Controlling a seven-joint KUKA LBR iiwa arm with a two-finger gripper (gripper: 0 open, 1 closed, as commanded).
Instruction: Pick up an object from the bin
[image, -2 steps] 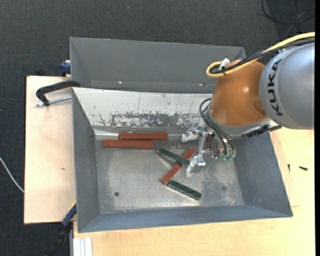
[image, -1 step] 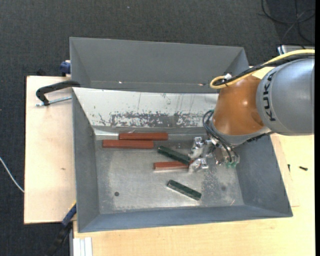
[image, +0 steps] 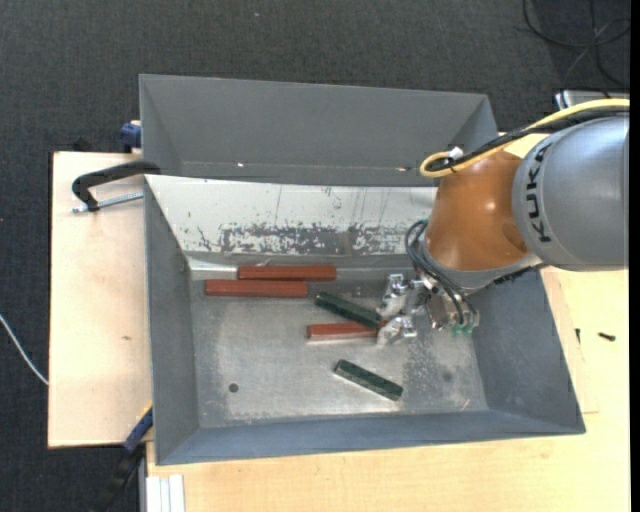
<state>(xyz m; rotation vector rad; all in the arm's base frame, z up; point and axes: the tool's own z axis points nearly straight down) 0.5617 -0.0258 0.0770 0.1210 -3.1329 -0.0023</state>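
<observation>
Here the arm (image: 590, 190) comes in from the right with its orange cover (image: 475, 215) hanging over the right side of the bin (image: 168, 340). The gripper (image: 398, 312) is down low near the floor, a bit right of centre. It sits right at the right-hand ends of two things: a short brown bar (image: 340, 332) lying roughly crosswise, and a slanted green bar (image: 345, 306) just behind it. The two ends come close together right by the gripper, but we can't make out whether they touch each other or the gripper. We also can't tell whether the gripper is open, closed or clamped on anything, since there's too much clutter of metal and cable there. So nothing we'd call held.

The rest of the bin is pretty sparse. Another green bar (image: 368, 380) lies flat and tilted nearer the front wall, below the gripper and apart from it. Near the foot of the back wall, two longer brown bars lie side by side: the rear brown bar (image: 287, 271) is shifted right, and the left brown bar (image: 257, 288) sits just in front of it. There's also a small dark speck (image: 233, 389) on the floor at front left, well away from everything.
</observation>
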